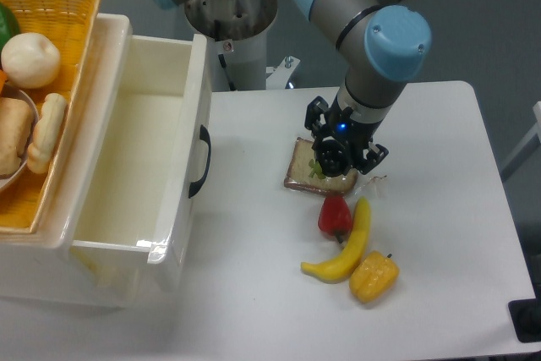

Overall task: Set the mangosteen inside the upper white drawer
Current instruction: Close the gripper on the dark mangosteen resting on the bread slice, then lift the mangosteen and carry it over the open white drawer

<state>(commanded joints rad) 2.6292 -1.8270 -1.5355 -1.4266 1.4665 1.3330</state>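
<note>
The mangosteen (pixel 328 160) is a dark round fruit with a bit of green calyx showing at its lower left. It sits between the fingers of my gripper (pixel 336 156), which points down over a slice of toast right of the table's middle. The gripper looks shut on the fruit; whether the fruit is lifted off the toast I cannot tell. The upper white drawer (pixel 196 90) stands pulled open at the left. Its inside is bare and its black curved handle (pixel 201 162) faces the gripper, which is well to the drawer's right.
The toast slice (pixel 306 177) lies under the gripper. In front of it are a red pepper (pixel 335 216), a banana (pixel 348 247) and a yellow pepper (pixel 374 276). A yellow wicker basket (pixel 59 2) with a pale ball (pixel 30 60) and bread rolls sits at the far left.
</note>
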